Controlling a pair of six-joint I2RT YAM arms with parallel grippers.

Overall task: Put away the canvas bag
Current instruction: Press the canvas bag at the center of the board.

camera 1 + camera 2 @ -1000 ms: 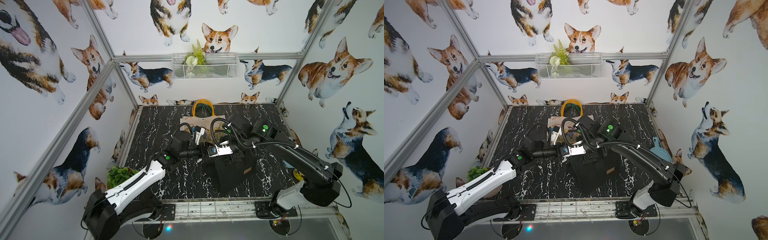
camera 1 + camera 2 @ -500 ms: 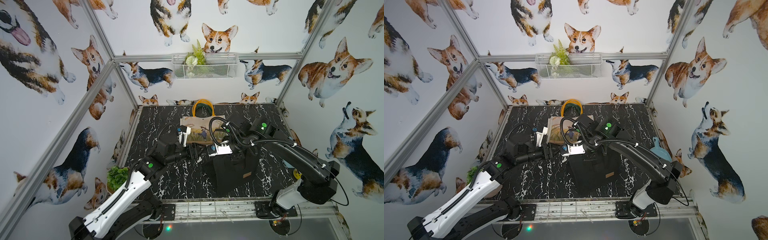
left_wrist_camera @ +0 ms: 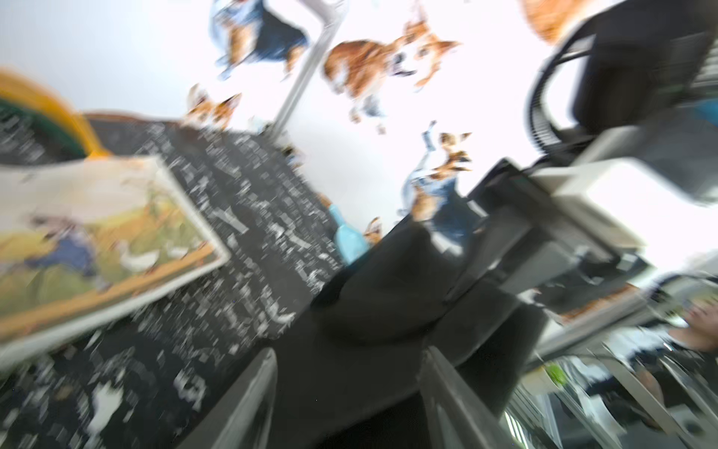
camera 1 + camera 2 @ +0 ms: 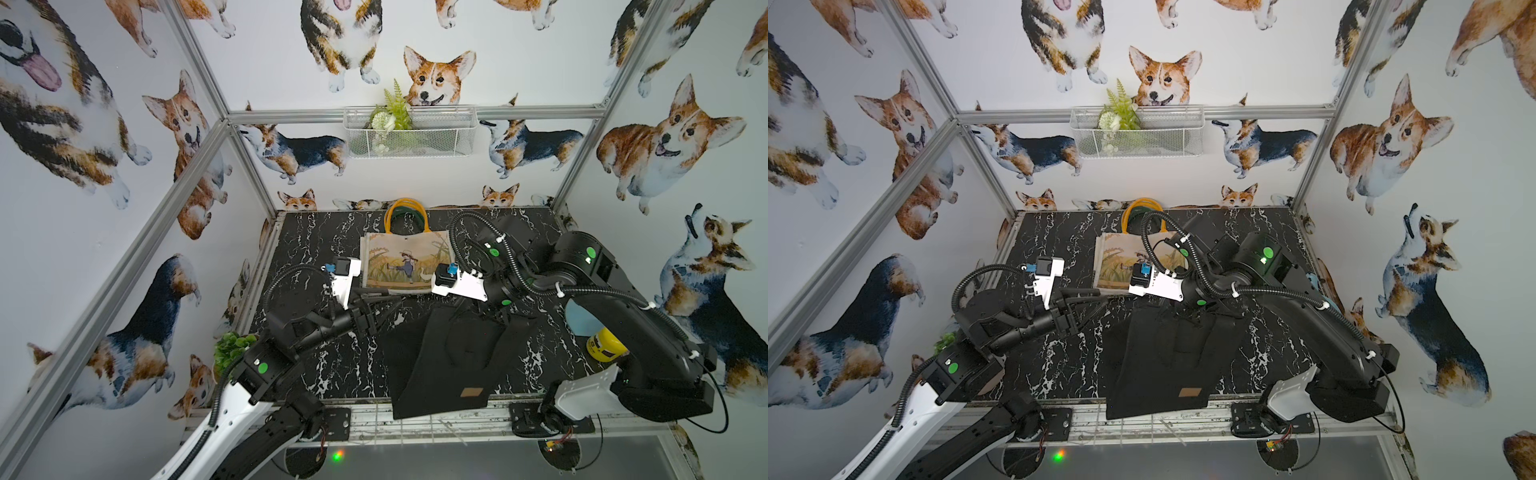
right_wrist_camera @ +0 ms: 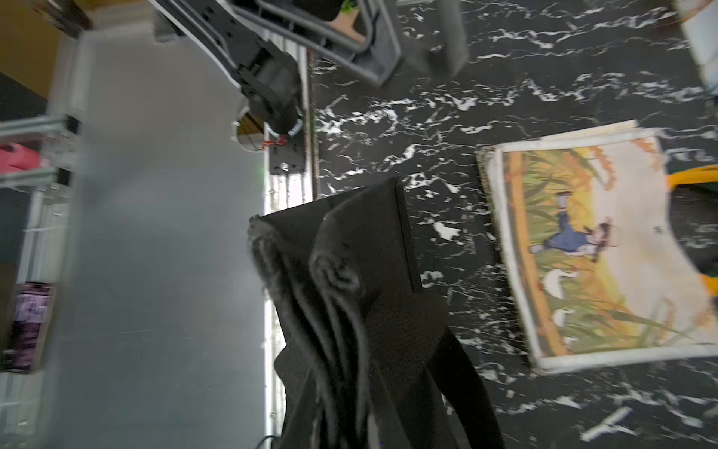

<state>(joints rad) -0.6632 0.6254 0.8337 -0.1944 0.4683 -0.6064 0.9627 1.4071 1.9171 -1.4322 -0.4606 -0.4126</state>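
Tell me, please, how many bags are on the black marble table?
1. The black canvas bag hangs from the right gripper over the front edge; the beige illustrated bag with yellow handles lies flat farther back.

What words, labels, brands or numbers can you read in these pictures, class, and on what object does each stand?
No text here can be read.
On the yellow can with a black label, the print is too small to read.
The brown patch on the black fabric bag shows no legible mark.
The picture-printed tote bag with yellow handles carries a picture only, no words.
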